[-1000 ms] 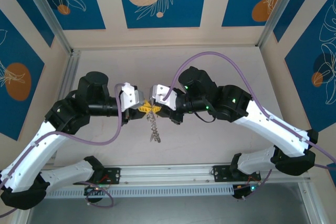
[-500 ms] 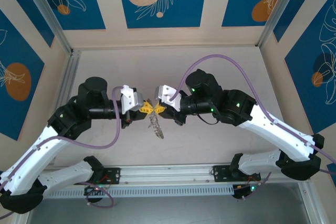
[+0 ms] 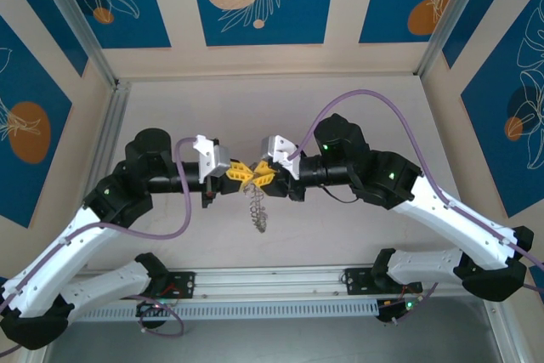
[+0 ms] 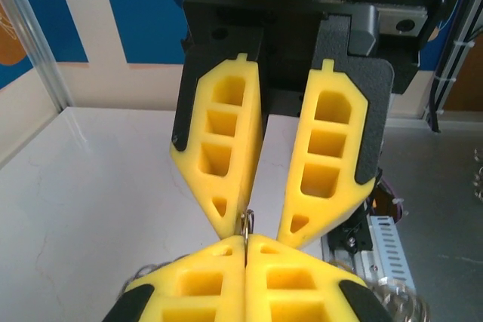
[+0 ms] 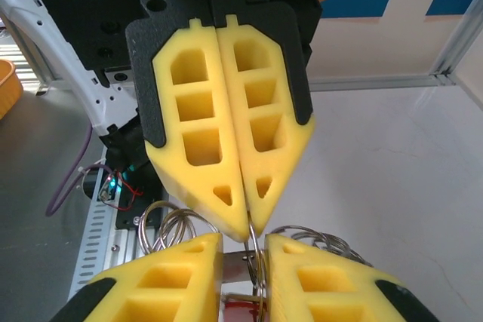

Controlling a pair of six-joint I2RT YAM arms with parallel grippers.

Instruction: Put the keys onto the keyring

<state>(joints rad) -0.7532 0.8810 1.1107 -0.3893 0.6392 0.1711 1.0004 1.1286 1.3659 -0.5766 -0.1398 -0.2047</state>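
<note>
**Key at the ring, but not on it yet**

The two arms meet tip to tip above the middle of the table (image 3: 357,116). The left gripper (image 3: 241,172) has its fingers pressed together on the thin wire of the ring (image 3: 258,210). The coiled silver wire hangs under it in the air, above the table. In the left wrist view a bit of the wire stands up just at the closed tips. The right gripper (image 3: 258,176) does not pinch the key (image 5: 240,311): its fingers are a little apart and the red head sits between them, at the bottom edge of the right wrist view. The blade I cannot see clearly, because wire loops cross in front of it.

As I judge it, the picking up is done: the ring is in hand and the grippers are brought together. What is left is the hard part, to part the coil of the ring and slide the hole of the key onto it. I see no sign that the key is threaded, but it is too small to tell for sure
</note>
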